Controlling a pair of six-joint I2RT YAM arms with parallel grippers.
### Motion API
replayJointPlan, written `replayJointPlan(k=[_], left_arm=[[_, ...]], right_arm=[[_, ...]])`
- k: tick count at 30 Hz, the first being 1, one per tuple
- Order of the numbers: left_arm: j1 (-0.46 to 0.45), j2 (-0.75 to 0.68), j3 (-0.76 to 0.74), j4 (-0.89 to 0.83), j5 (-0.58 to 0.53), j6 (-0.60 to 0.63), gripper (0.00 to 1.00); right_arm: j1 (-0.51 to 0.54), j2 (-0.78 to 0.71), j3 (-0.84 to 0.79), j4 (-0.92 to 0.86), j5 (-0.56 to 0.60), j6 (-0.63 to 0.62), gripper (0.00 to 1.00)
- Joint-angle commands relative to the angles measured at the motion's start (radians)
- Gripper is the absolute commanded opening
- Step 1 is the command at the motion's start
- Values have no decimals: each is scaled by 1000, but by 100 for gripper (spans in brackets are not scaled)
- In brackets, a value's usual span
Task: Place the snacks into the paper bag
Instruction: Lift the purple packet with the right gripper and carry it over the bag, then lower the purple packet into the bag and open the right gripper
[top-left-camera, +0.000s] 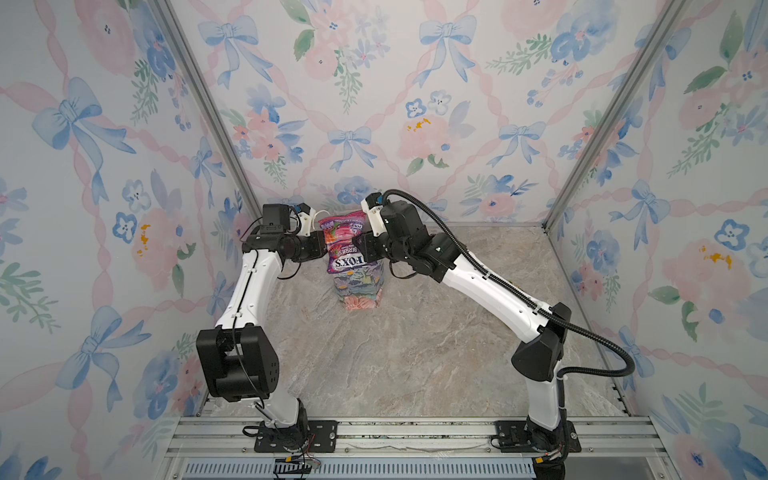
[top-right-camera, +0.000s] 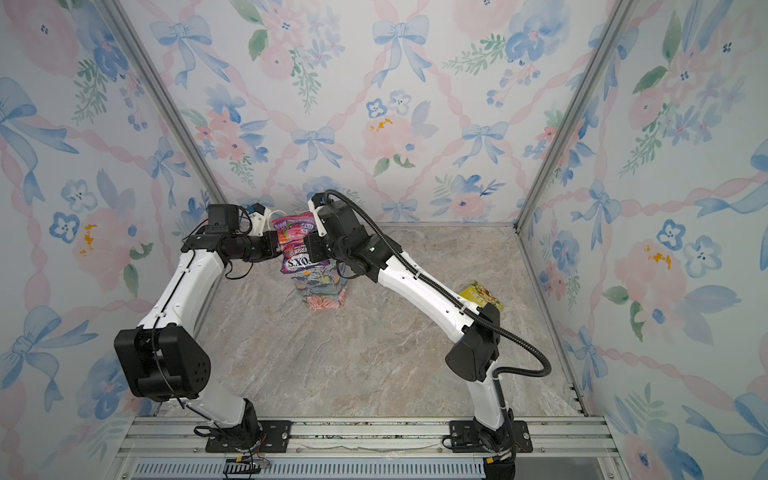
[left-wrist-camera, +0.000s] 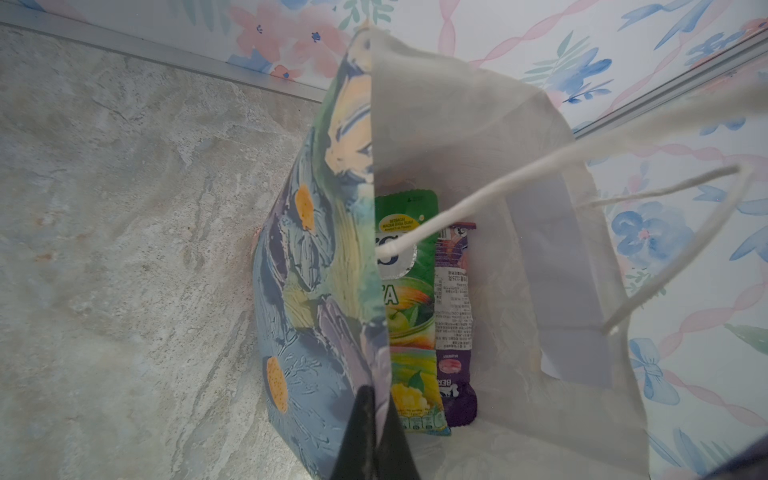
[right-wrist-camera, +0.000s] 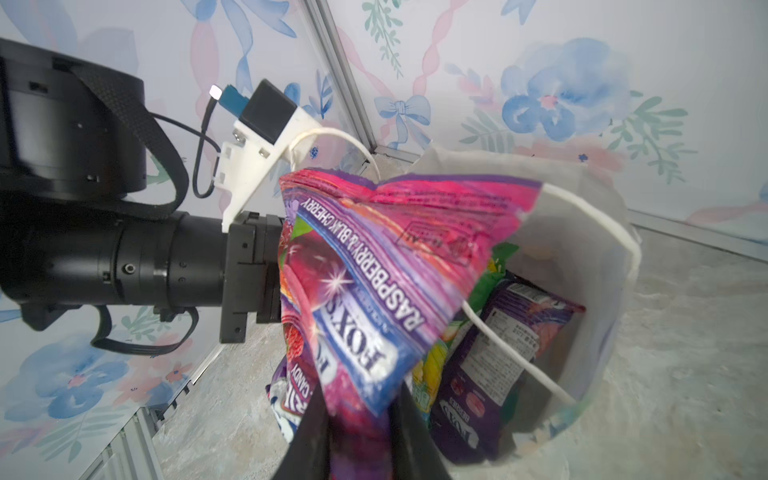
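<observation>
Insertion step. The left hand (left-wrist-camera: 370, 405), clenched on the rim of the paper bag (left-wrist-camera: 316, 270), holds its mouth open. A green packet (left-wrist-camera: 409, 291) and a purple packet (left-wrist-camera: 455, 299) lie inside. The right hand (right-wrist-camera: 361, 419) grasps a pink FOX'S packet (right-wrist-camera: 374, 257) at the mouth. The next move probably calls for lowering, then release. A yellow packet (top-right-camera: 482, 296) waits on the tabletop (top-right-camera: 374, 353).

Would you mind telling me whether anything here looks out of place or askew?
One yellow packet lies alone on the table, partly behind the right arm, far from the paper bag. The pink packet in the right pincer is crumpled.
</observation>
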Motion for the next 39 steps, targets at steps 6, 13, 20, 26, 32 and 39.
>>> replayJointPlan(k=[6, 13, 20, 26, 32, 39], left_arm=[[4, -10, -6, 3, 40, 5, 0], [3, -10, -6, 2, 40, 5, 0], [5, -10, -6, 2, 39, 5, 0], [4, -7, -8, 2, 39, 5, 0], [4, -4, -8, 2, 36, 5, 0], [4, -8, -8, 3, 40, 5, 0]], right_arm=[[-46, 125, 251, -66, 28, -55, 2], [-57, 190, 312, -53, 64, -77, 1], [-56, 189, 297, -73, 62, -93, 1], [-34, 133, 190, -47, 31, -101, 2], [-28, 135, 138, -10, 19, -87, 3], [-27, 179, 190, -31, -1, -49, 5]])
